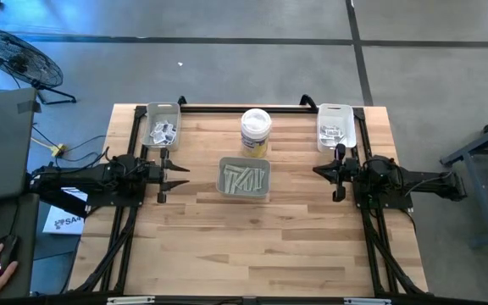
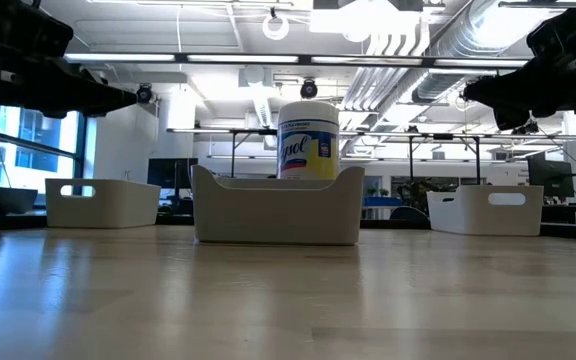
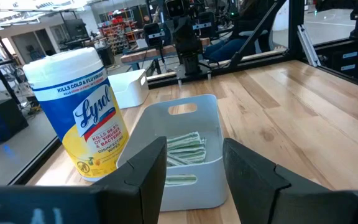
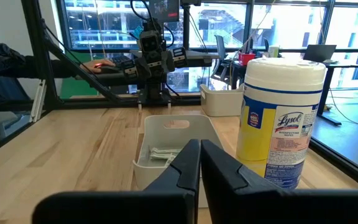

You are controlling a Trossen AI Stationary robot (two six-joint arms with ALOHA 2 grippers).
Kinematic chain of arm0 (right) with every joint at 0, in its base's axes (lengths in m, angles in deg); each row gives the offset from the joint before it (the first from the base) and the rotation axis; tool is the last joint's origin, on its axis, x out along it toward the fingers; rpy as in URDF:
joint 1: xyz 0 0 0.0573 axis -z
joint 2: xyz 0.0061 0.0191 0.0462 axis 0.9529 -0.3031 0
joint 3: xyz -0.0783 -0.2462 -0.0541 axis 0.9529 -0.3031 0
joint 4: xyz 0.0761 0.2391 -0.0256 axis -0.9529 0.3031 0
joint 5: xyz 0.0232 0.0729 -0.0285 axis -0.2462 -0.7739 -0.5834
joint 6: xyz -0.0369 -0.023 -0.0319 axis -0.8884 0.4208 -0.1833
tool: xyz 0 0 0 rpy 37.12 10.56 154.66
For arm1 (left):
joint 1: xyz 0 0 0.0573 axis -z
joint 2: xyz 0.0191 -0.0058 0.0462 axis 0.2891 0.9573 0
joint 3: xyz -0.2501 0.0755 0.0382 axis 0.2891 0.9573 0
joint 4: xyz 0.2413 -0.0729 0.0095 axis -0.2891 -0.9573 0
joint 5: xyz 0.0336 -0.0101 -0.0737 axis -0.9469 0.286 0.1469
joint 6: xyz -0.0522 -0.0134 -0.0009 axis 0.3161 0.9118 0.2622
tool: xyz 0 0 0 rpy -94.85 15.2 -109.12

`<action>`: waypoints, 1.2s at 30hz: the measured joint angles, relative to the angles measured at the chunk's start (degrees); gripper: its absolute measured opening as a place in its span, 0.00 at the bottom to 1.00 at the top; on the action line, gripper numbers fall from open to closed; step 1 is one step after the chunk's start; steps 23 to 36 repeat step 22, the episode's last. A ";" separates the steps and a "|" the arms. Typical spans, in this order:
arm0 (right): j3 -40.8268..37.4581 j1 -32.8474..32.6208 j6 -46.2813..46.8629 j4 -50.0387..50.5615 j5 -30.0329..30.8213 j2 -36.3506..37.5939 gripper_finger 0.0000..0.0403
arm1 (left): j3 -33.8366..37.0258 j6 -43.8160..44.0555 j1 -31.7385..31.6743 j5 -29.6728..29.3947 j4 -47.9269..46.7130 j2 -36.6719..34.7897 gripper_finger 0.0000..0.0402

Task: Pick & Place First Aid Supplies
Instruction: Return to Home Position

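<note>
left end effector (image 1: 179, 174) gaping, right end effector (image 1: 318, 171) closed — paper strips (image 1: 244, 179) lie between them, untouched.

The left gripper (image 1: 180, 174) and right gripper (image 1: 318, 172) face a middle tray (image 1: 244, 198) of strips (image 1: 244, 179). Packets (image 1: 161, 131) lie in two far trays (image 1: 163, 108) flanking the tub (image 1: 256, 127).

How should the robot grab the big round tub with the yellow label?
Best guess: grip the tub on its round wall below the lid, coming level from the left or right. It stands upright, and the middle tray sits close in front, so those two sides are free. The left pincer is open.
</note>
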 joint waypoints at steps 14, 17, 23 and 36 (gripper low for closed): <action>0.00 -0.01 0.01 0.00 0.00 -0.02 0.02 | 0.00 0.00 -0.01 0.00 0.02 -0.02 0.38; 0.00 0.00 0.01 0.00 0.01 -0.02 0.02 | 0.00 0.00 0.01 0.01 0.02 0.00 0.38; 0.00 0.00 0.00 -0.01 0.00 -0.01 0.02 | 0.00 0.00 0.00 0.01 0.00 -0.01 0.38; 0.00 0.00 0.00 -0.01 0.00 -0.01 0.02 | 0.00 0.00 0.00 0.01 0.00 -0.01 0.38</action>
